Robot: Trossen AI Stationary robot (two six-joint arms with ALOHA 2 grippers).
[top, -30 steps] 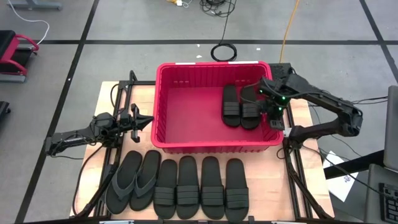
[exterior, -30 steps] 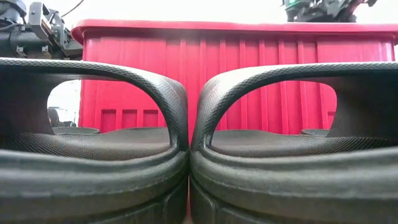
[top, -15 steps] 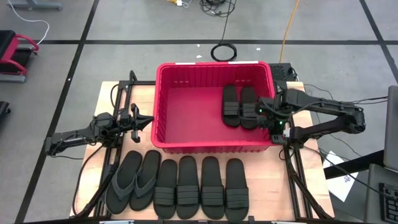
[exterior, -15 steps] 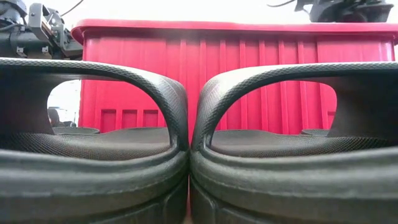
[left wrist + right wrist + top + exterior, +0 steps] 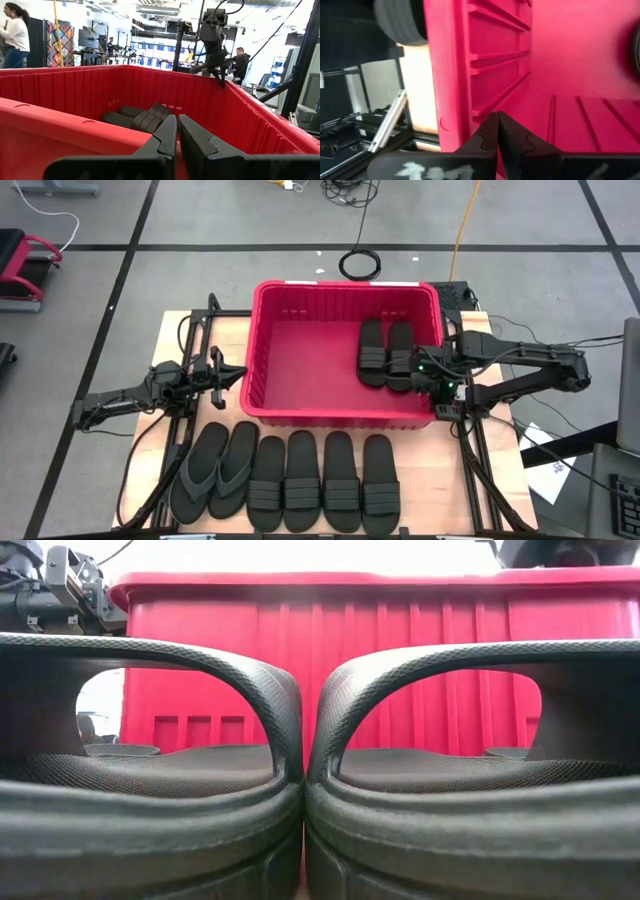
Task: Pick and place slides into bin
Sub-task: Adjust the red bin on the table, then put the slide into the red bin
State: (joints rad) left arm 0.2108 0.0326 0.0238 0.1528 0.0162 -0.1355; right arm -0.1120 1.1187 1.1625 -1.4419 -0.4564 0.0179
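Observation:
The red bin [image 5: 250, 350] stands on the table's far half. Two black slides [image 5: 386, 352] lie side by side on its floor at the right end. Several more slides [image 5: 302, 478] lie in a row on the table along the bin's near side; two of them [image 5: 300, 790] fill the low view. My right gripper [image 5: 436, 388] is shut and points steeply down over the bin's right wall, close to its near right corner [image 5: 470, 125]. My left gripper [image 5: 240, 373] is shut and waits level outside the bin's left wall [image 5: 60, 85]. My right gripper's shut fingers [image 5: 220, 80] come from above at the rim of the bin's right wall [image 5: 235, 92], close to the near corner. I cannot tell whether they touch the rim.
Metal rails [image 5: 475, 470] run along the table's left and right sides. A coiled cable [image 5: 360, 262] lies on the floor beyond the bin. People [image 5: 12, 35] are in the room behind the table. Bare wood shows at the table's left [image 5: 170, 340].
My right gripper has moved toward the table's near edge along the bin's right wall, sinking a little, and now hangs by the near right corner. The bin's near right corner has shifted slightly toward the near edge; its rim sits higher at the right in the low view.

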